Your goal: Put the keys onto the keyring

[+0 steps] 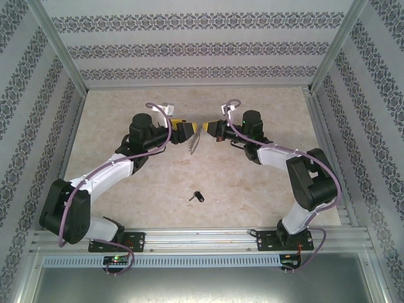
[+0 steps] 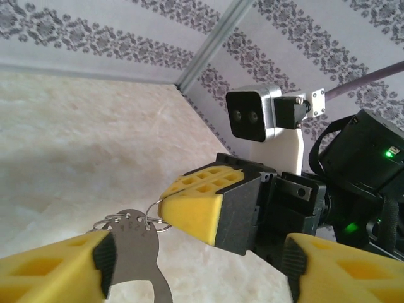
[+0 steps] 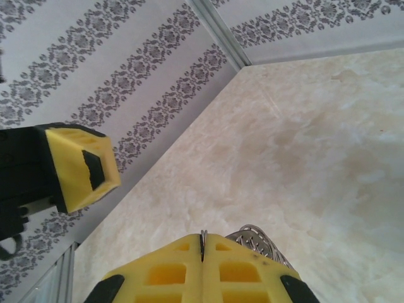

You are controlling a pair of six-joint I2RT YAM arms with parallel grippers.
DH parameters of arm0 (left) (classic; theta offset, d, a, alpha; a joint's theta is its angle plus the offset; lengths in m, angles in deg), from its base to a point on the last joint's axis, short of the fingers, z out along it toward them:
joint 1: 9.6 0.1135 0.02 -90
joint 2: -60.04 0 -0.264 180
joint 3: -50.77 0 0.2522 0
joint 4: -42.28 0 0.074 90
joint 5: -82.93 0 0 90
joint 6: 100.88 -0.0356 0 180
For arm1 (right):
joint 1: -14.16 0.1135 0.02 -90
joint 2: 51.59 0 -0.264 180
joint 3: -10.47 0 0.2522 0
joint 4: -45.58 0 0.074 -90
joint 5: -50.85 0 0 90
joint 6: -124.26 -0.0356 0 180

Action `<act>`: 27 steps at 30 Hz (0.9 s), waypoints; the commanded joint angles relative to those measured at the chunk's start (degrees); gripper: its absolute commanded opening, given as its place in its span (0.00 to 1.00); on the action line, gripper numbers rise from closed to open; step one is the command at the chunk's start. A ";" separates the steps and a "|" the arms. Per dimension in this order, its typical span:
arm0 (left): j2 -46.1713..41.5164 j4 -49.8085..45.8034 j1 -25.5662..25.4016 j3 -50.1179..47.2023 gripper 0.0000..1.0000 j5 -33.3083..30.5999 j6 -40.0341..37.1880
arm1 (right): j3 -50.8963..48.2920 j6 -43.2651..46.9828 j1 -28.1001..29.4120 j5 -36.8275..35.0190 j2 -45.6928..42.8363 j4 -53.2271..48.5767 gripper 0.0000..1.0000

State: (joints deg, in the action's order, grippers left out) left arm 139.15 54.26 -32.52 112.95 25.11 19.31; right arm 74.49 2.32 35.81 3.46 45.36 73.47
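Above the far middle of the table (image 1: pixel 252 189), the right gripper (image 1: pixel 204 129), fingers closed, pinches the keyring (image 1: pixel 196 141). The left gripper (image 1: pixel 189 132), fingers wide apart, flanks it. The key (image 1: pixel 197 196) lies nearer, on the table, well apart.

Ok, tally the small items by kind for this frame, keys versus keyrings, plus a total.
key: 1
keyring: 1
Total: 2
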 commanded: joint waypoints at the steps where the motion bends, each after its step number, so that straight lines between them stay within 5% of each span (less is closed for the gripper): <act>1: -1.78 -3.36 -0.66 -0.52 0.83 -4.15 -3.94 | 2.49 4.48 0.91 -2.56 -0.39 -2.91 0.00; 3: -2.32 -4.33 -0.66 -0.35 1.00 -5.53 -5.25 | 2.88 6.65 1.20 -4.32 -0.94 -6.31 0.00; 9: -3.23 -5.45 -0.68 -0.14 1.00 -9.72 -7.08 | 5.32 14.58 2.18 -10.06 -2.85 -18.85 0.00; 20: -8.09 0.62 -0.64 -5.89 1.00 -20.74 -8.01 | 7.22 16.86 3.00 -8.73 -1.85 -19.81 0.00; 27: -8.21 -2.81 -0.56 -3.83 1.00 -15.51 -8.96 | 6.67 18.82 3.32 -5.61 -3.51 -19.45 0.00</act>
State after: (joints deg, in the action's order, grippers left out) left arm 131.75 51.88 -32.52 107.36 7.45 12.03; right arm 80.00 18.90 38.70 -4.98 44.77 52.99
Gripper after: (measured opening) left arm 0.998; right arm 0.052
